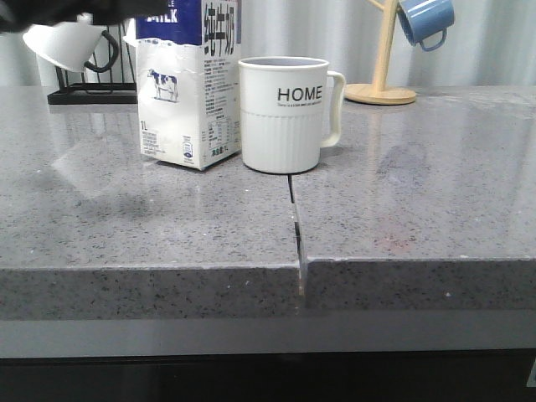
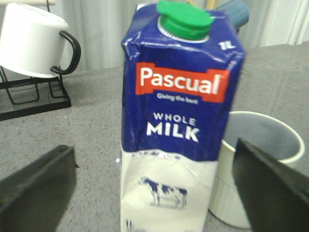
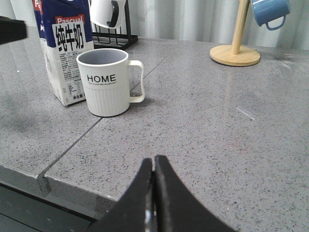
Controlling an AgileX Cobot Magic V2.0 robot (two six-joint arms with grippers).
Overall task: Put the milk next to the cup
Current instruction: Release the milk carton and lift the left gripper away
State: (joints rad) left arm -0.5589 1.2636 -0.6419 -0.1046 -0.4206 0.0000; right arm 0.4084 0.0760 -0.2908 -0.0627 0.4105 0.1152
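Observation:
The milk (image 1: 188, 92), a tall white carton with a blue top and a cow picture, stands upright on the grey counter. It is just left of the cup (image 1: 285, 117), a cream mug lettered "HOME" with its handle to the right; the two are nearly touching. In the left wrist view the milk (image 2: 181, 111) fills the middle and the cup (image 2: 260, 145) is behind it. My left gripper (image 2: 154, 193) is open, with its fingers (image 2: 34, 188) wide on either side of the carton and clear of it. My right gripper (image 3: 153, 162) is shut and empty, held well above the counter, apart from the cup (image 3: 104, 82).
A black wire rack (image 1: 92, 88) with white black-handled mugs (image 1: 63, 42) stands at the back left. A wooden mug tree (image 1: 383, 84) with a blue mug (image 1: 425, 21) stands at the back right. A seam (image 1: 295, 218) runs through the counter in front of the cup.

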